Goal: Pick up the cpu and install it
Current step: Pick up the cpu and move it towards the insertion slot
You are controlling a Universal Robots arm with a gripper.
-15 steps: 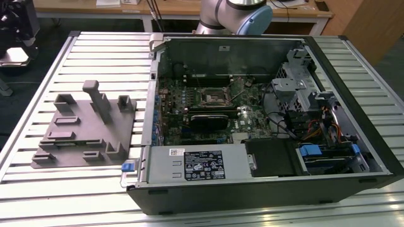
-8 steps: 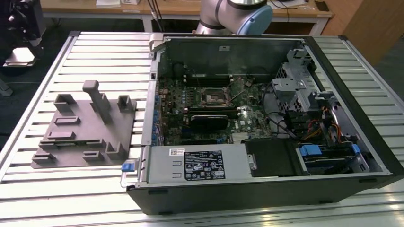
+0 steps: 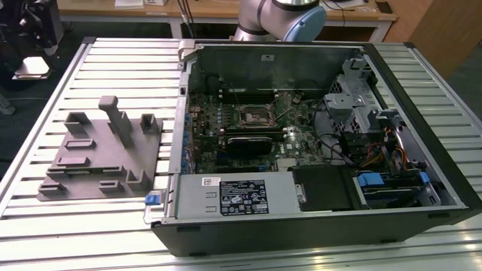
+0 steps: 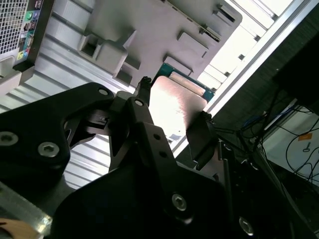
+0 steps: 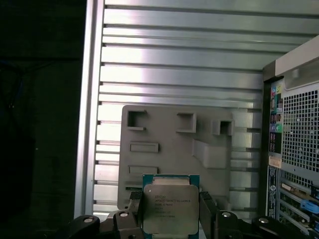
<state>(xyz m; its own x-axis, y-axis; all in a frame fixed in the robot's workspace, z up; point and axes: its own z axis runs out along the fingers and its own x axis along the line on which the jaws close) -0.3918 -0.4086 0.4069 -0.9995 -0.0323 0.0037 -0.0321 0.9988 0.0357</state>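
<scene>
The cpu (image 5: 171, 208), a flat square chip with a silvery top and a green rim, sits between the two black fingers of my gripper (image 5: 171, 214), which is shut on its opposite edges. In the second wrist view the cpu (image 4: 178, 102) shows its shiny face between the same fingers (image 4: 142, 107). It hangs above the slatted table, at the far left of the exterior view. The dark square socket (image 3: 256, 116) lies on the motherboard inside the open computer case (image 3: 316, 226). My arm's grey and blue joint (image 3: 290, 17) rises behind the case.
The grey fixture (image 3: 101, 152) with upright posts stands on the slatted metal table (image 3: 113, 226) at the exterior view's left of the case. A silver power supply box (image 3: 237, 195) and drive cages (image 3: 362, 107) crowd the case interior. The case's rear ports (image 5: 294, 134) are beside the fixture.
</scene>
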